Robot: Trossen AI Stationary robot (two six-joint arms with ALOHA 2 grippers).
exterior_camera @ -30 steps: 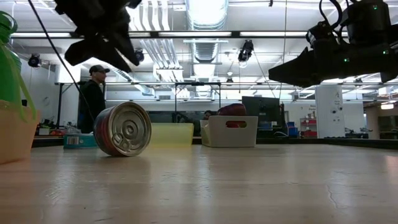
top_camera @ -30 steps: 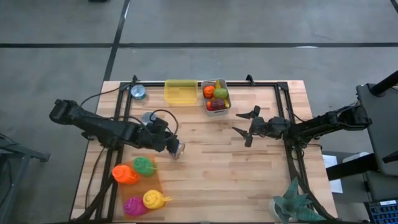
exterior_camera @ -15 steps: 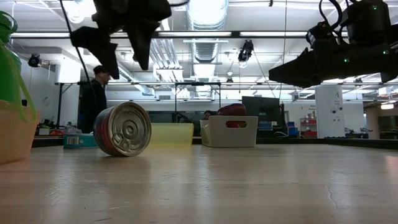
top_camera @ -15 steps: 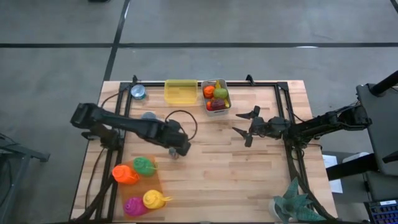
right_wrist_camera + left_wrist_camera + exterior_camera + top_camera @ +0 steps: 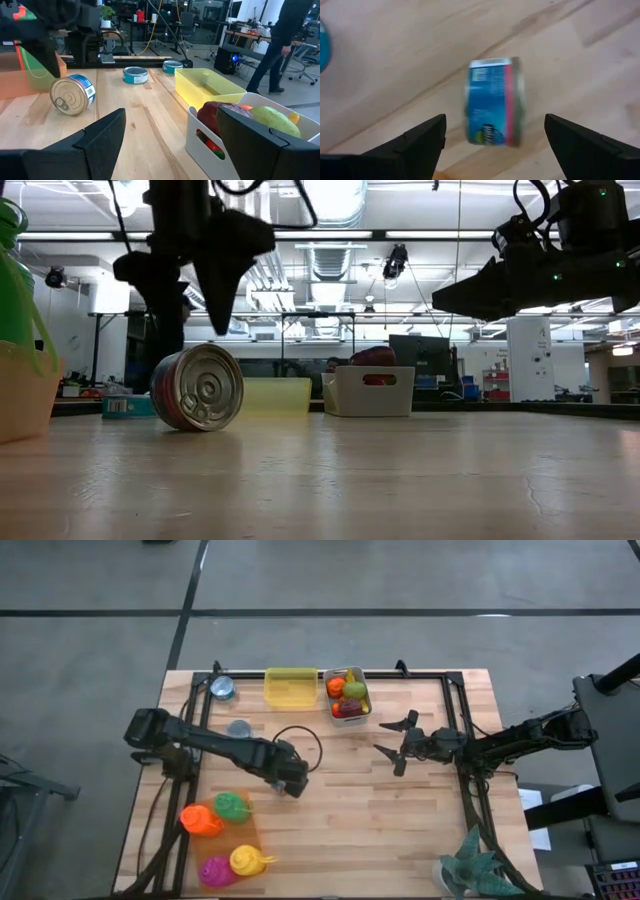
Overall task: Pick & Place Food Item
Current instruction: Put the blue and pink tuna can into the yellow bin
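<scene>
A food can (image 5: 492, 102) with a blue label and a red band lies on its side on the wooden table; its metal end (image 5: 205, 387) faces the low camera. My left gripper (image 5: 193, 305) hangs open right above it, pointing down. One finger (image 5: 160, 285) stands left of the can and the other (image 5: 225, 290) right of it, neither touching. In the high view my left gripper (image 5: 290, 783) covers the can. My right gripper (image 5: 392, 742) waits open and level at mid-table right, above the surface.
At the far edge stand a yellow tray (image 5: 290, 687) and a white bin (image 5: 346, 695) of fruit. Two small cans (image 5: 222, 688) (image 5: 239, 727) sit far left. Coloured cups (image 5: 228, 830) cluster near left, and a green toy (image 5: 475, 865) lies near right.
My left gripper has swung toward the table's right and near edges until it stands over the can. It has tipped from a slant to pointing almost straight down and has sunk a little. The can has stayed where it lay.
</scene>
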